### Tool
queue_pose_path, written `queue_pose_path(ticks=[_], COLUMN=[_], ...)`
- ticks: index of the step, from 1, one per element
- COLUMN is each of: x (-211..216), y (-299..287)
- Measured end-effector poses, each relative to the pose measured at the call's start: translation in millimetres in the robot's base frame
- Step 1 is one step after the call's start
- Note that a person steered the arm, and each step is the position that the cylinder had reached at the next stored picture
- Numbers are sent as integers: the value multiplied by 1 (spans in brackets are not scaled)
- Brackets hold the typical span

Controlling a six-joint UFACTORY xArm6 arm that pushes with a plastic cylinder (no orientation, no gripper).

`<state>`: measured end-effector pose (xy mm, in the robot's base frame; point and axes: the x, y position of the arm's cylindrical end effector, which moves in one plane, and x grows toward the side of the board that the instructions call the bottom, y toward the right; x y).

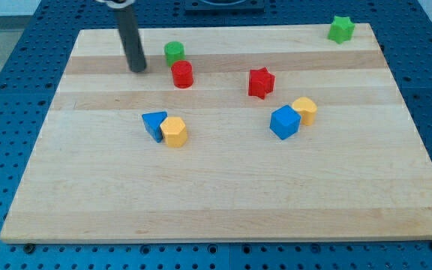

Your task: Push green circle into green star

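Observation:
The green circle [174, 52] sits near the view's top left of the wooden board [223, 195], touching a red cylinder [182, 74] just below it. The green star [341, 28] lies far off at the board's top right corner. My tip [138, 69] rests on the board to the left of the green circle and slightly lower, a short gap away, not touching it.
A red star [261, 82] lies in the upper middle. A blue cube [284, 122] touches a yellow block [304, 110] right of centre. A blue triangle [154, 124] touches a yellow hexagonal block [175, 131] left of centre.

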<state>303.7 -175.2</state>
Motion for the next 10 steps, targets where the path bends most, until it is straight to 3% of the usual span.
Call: queue_pose_path(ticks=[3, 5, 10], x=[-17, -48, -52], y=[104, 81, 224])
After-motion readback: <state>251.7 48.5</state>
